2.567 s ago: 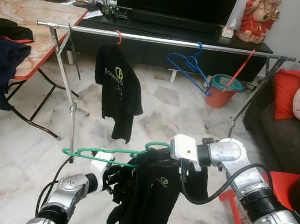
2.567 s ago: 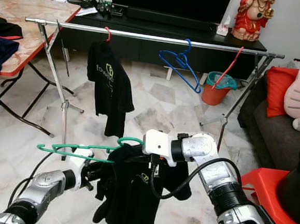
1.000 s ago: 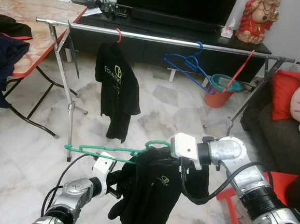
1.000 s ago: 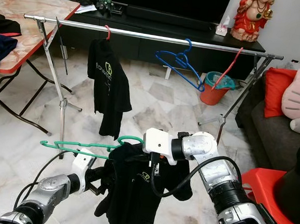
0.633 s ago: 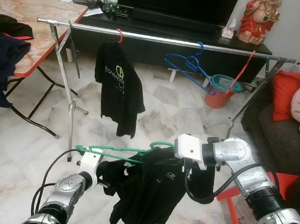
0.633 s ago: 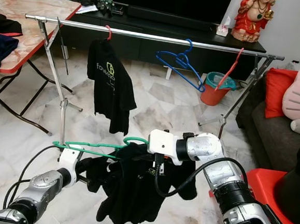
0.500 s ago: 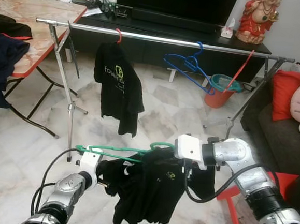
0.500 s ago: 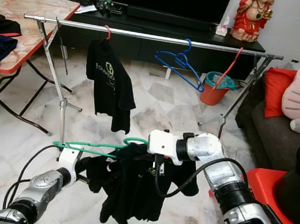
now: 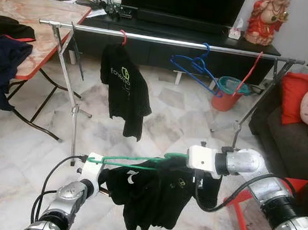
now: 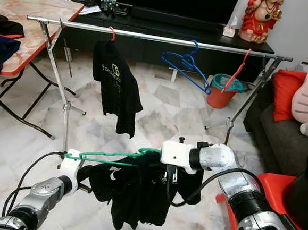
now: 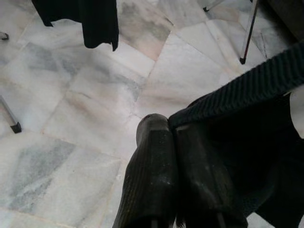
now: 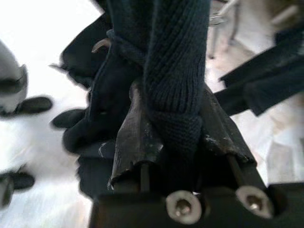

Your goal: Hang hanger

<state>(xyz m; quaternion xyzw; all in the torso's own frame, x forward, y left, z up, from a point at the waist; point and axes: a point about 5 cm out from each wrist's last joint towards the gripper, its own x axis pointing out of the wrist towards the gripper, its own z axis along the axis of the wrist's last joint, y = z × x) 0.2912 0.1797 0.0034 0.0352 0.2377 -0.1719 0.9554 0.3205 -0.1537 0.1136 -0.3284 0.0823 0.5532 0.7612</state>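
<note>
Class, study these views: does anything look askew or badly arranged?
Yes. The black shirt hangs bunched and lopsided on the green hanger, and the blue hanger on the rail tilts steeply.

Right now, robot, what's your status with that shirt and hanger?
Left tool shut on black shirt. Right tool clamped on its collar. Green hanger low, not on rail. Hung shirt, blue hanger occupy rail.

I see the green hanger (image 10: 113,155) with a black shirt (image 10: 137,193) between both arms, low before the rail (image 10: 160,39). Both grippers' fingers closed on the shirt.
</note>
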